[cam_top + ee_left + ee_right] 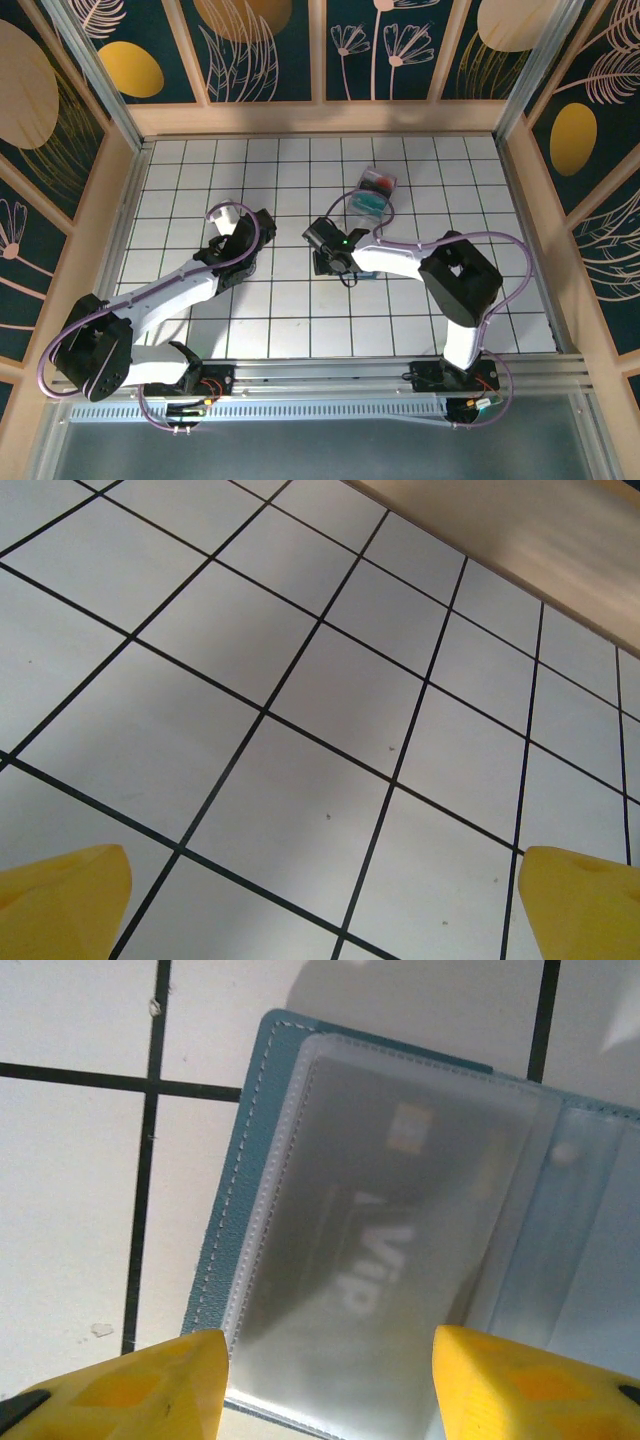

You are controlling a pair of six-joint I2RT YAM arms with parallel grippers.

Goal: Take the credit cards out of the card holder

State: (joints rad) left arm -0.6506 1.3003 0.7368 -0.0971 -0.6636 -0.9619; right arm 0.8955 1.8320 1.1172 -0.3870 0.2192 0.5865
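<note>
- left gripper (228, 213): left of the table's middle, at the end of the arm that reaches up from the near-left base. its wrist view shows the gripper (325, 910) with its yellow fingertips (65, 900) at the two bottom corners, spread wide with nothing between them and bare tiles beneath.
- table (180, 300): white tiles with dark grid lines, walled by pale wood and patterned panels.
- right gripper (338, 265): just right of the table's middle, pointing down at the surface. its wrist view shows the gripper (330, 1385) with its yellow fingertips (150, 1390) partly apart and nothing pinched. whether they touch the plastic below cannot be told.
- card holder (222, 1240): slate-blue with pale stitching along its edge, lying open and flat on the tiles directly under the right gripper. a frosted clear sleeve covers the panel in view, and the fold runs off to the right.
- credit card (380, 1250): inside the frosted sleeve, greyish through the plastic, with white "vip" lettering and a small gold square near its far end. its near edge lies between the right gripper's fingertips.
- clear tray (375, 190): on the table just beyond the right gripper, towards the far wall, with red and teal contents.
</note>
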